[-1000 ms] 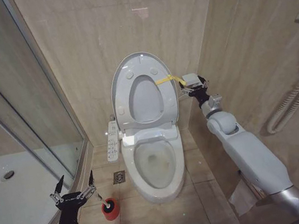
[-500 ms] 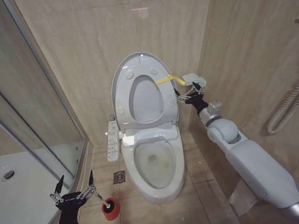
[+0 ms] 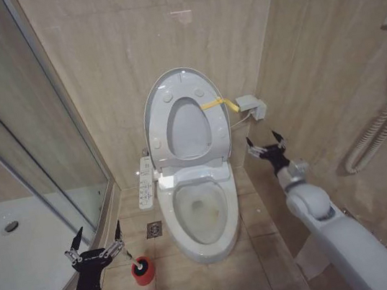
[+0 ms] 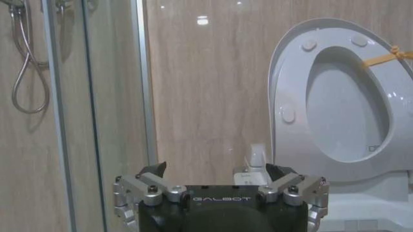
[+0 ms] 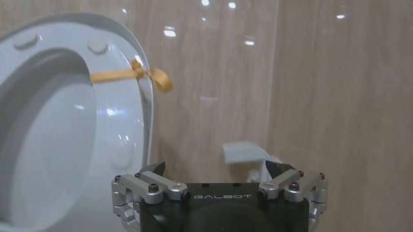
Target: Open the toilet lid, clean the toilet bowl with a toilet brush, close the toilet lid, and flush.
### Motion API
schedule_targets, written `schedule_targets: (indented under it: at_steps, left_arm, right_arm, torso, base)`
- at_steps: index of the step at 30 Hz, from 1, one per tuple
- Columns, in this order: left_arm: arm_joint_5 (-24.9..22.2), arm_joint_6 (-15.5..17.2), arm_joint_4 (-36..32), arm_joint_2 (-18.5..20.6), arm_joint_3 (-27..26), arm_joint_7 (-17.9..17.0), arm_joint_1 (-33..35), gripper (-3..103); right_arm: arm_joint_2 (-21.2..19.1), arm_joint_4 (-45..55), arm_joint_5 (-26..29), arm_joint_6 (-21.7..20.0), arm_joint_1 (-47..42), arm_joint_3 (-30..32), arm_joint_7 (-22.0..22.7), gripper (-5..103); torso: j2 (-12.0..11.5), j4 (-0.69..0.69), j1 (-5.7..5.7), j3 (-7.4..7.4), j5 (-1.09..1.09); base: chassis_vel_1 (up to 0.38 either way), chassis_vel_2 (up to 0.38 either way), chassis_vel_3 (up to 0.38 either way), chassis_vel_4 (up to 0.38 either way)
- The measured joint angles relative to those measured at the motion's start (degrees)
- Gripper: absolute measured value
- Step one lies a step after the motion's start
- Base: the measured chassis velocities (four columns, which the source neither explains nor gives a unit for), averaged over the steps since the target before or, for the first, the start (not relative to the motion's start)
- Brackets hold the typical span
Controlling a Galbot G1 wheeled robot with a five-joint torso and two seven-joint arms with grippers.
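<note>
The toilet lid stands raised against the back wall, with the ring seat up in front of it and a yellow tag at the rim. Below lies the open toilet bowl, faintly stained inside. My right gripper hangs open and empty to the right of the toilet, apart from the lid; its wrist view shows the tag ahead of the gripper. My left gripper is open low on the left, just beside the toilet brush standing in its red holder. The left wrist view shows the gripper facing the wall, with the lid off to the right.
A glass shower enclosure and white shower tray fill the left. A control panel sits beside the bowl and a floor drain lies below it. A white box is on the wall. The right wall holds a coiled white cord.
My right gripper has drawn back from the lid's yellow tag, moving down and to the right. The lid stays up. The left arm has not moved.
</note>
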Motion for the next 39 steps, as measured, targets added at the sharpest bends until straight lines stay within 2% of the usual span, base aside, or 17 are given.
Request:
schedule_targets:
  at_steps: [7, 16, 20, 25, 39]
  left_arm:
    - [0.00, 0.00, 0.00, 0.00, 0.00, 0.00, 0.00, 100]
    - [0.00, 0.00, 0.00, 0.00, 0.00, -0.01, 0.00, 100]
    - [0.00, 0.00, 0.00, 0.00, 0.00, 0.00, 0.00, 100]
    - [0.00, 0.00, 0.00, 0.00, 0.00, 0.00, 0.00, 100]
    - [0.00, 0.00, 0.00, 0.00, 0.00, -0.01, 0.00, 100]
  right_arm:
    - [1.00, 4.49, -0.66, -0.94, -5.29, 1.13, 1.77, 100]
    - [5.10, 9.90, -3.59, -0.46, -13.75, 3.13, 0.40, 100]
    - [8.45, 13.11, -7.93, 0.34, -19.68, 5.76, -1.48, 100]
    - [11.57, 14.02, -11.75, 2.64, -22.45, 7.64, -2.46, 100]
    - [17.74, 17.05, -15.35, 3.62, -26.93, 5.88, -0.94, 100]
  torso:
    - [0.00, 0.02, 0.00, 0.00, -0.01]
    - [0.00, 0.01, 0.01, 0.00, -0.02]
    - [0.00, 0.01, 0.00, 0.00, -0.02]
    - [0.00, 0.01, 0.00, 0.00, -0.02]
    - [0.00, 0.02, 0.00, 0.00, -0.02]
  base:
    - [0.000, 0.000, 0.000, 0.000]
    - [0.000, 0.000, 0.000, 0.000]
    - [0.000, 0.000, 0.000, 0.000]
    - [0.000, 0.000, 0.000, 0.000]
    - [0.000, 0.000, 0.000, 0.000]
